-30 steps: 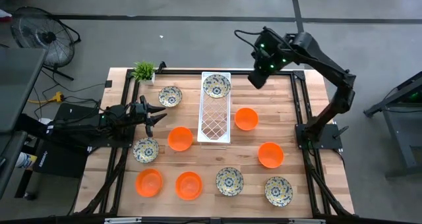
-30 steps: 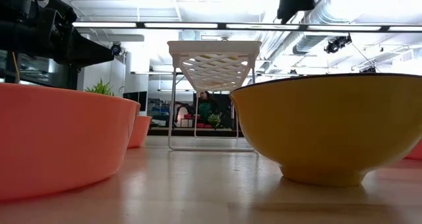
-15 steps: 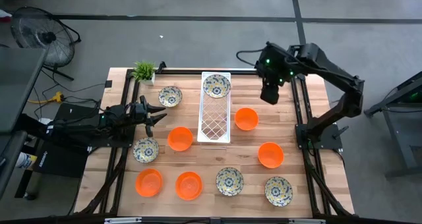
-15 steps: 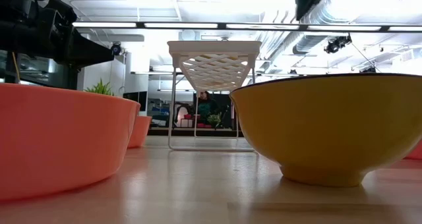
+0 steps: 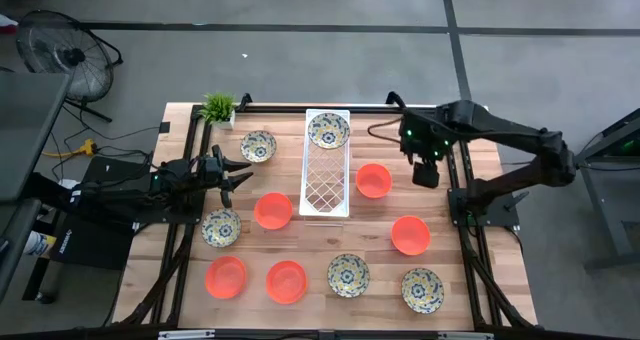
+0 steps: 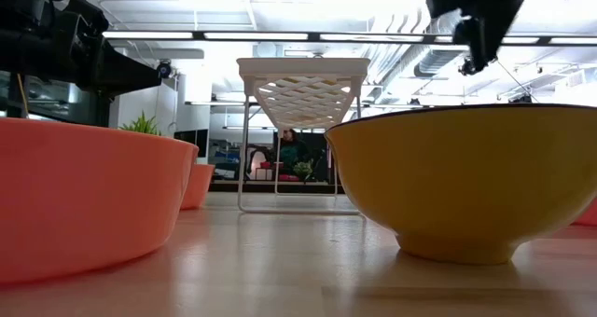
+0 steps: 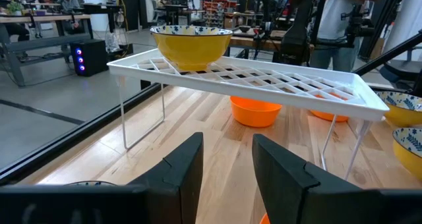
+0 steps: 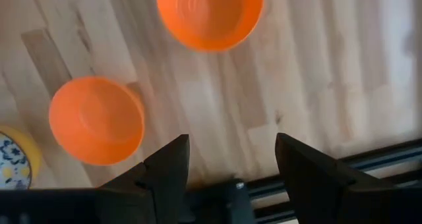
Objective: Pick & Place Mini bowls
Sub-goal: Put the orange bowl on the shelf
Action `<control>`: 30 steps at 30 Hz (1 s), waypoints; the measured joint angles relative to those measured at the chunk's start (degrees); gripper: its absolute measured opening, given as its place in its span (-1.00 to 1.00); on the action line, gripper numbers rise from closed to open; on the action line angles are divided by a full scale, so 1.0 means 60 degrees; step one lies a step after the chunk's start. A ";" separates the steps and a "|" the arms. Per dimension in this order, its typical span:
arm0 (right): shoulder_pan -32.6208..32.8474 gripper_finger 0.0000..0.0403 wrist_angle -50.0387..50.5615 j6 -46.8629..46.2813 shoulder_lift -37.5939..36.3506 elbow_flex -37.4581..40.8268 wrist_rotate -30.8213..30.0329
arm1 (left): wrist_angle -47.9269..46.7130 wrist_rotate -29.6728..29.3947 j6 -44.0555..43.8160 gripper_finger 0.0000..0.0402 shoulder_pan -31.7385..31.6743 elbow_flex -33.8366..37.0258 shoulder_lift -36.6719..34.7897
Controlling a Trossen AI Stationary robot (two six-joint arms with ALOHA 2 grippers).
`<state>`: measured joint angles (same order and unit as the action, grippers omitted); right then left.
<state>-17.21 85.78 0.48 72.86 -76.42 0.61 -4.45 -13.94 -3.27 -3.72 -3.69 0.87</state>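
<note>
Orange bowl (image 5: 373,180) beside rack (image 5: 327,185); right pincer (image 5: 425,172) released, empty, above surface (image 5: 450,280), likely lining up grasp; left pincer (image 5: 235,173) parted, waiting.

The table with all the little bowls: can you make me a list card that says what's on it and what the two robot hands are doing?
orange bowls: five, all on the table, e.g.
flowery bowls: five; one sits on the white rack, four on the wood
plant: small green one at the far left corner
left gripper: open, empty, low near the table's left edge, pointing at the rack
right gripper: open, empty, up in the air over the right side, looking down at two orange bowls
</note>
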 joint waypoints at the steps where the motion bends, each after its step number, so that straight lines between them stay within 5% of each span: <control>1: 0.0073 0.06 -0.0047 -0.0103 -0.0140 0.0230 0.0048 | 0.0000 -0.0002 0.0000 -0.36 -0.0002 0.0001 0.0000; 8: 0.0619 0.06 -0.0495 -0.0961 -0.0921 0.1392 0.0465 | 0.0000 -0.0002 0.0002 -0.36 0.0002 -0.0002 -0.0001; 17: 0.1442 0.06 -0.1297 0.0131 -0.1122 0.1914 0.0706 | 0.0000 0.0002 0.0000 -0.36 0.0001 0.0000 -0.0001; 30: 0.2532 0.06 -0.5044 0.0770 -0.1016 0.3520 0.0239 | 0.0000 -0.0002 0.0000 -0.36 0.0001 -0.0002 0.0002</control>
<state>-2.02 55.52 5.10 66.77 -55.31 2.04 -4.45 -13.96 -3.27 -3.71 -3.70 0.88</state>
